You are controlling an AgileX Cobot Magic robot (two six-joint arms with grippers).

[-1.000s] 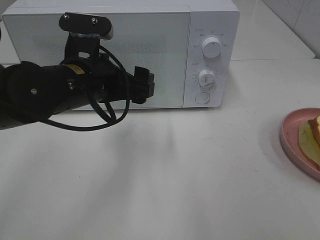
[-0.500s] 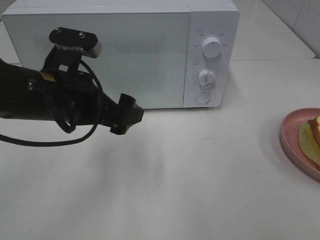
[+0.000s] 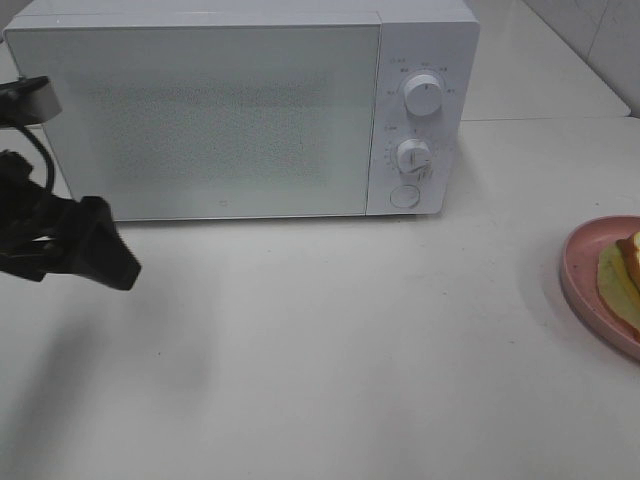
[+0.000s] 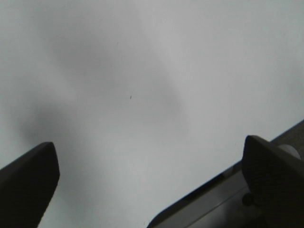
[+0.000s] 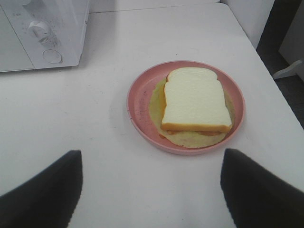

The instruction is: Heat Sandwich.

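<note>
The sandwich [image 5: 195, 99] lies on the pink plate [image 5: 138, 102], right edge of the high frame. Both claws, left [image 4: 151, 183] and right [image 5: 151, 190], stand released. The microwave [image 3: 240, 100] door appears closed.

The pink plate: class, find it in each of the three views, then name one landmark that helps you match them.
Exterior high: pink plate at the right edge, partly cut off.
Left wrist: not in it.
Right wrist: near the middle, holding the sandwich.
Shared landmark: the microwave, with its dials in the exterior high and right wrist views.
</note>
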